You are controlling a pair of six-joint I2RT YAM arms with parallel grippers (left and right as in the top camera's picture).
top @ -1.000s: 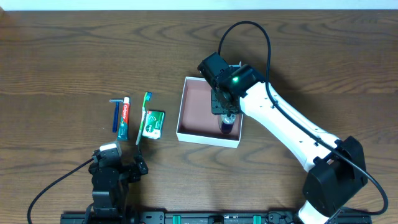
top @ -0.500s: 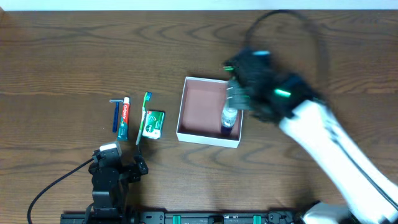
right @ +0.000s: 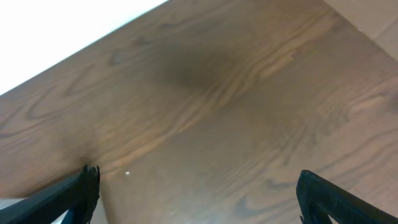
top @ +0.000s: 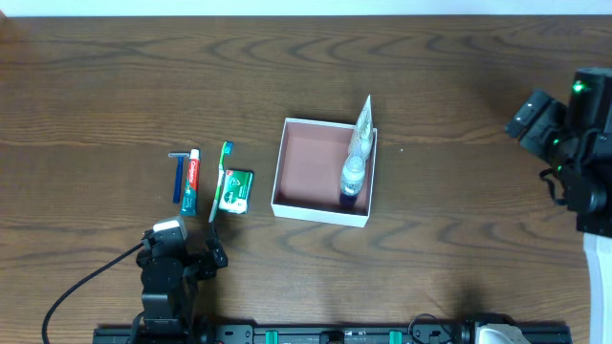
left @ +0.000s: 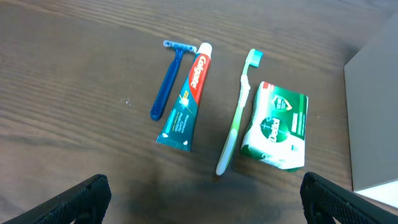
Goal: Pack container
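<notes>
you're working at a robot lab bench set up for data collection. you're looking at a bare wood-grain table point(top: 96, 76) with the left arm point(top: 167, 277) standing by a black rail point(top: 287, 334) at the near edge and a black cable point(top: 86, 282) trailing off it. the right arm point(top: 579, 143) is showing a green status light point(top: 577, 88). a razor point(top: 178, 178), toothpaste point(top: 191, 182), toothbrush point(top: 220, 182) and green packet point(top: 235, 190) are lying in a tidy row beside the container point(top: 320, 212), looking like staged props. a plain white strip point(top: 287, 8) is running along the far edge.
</notes>
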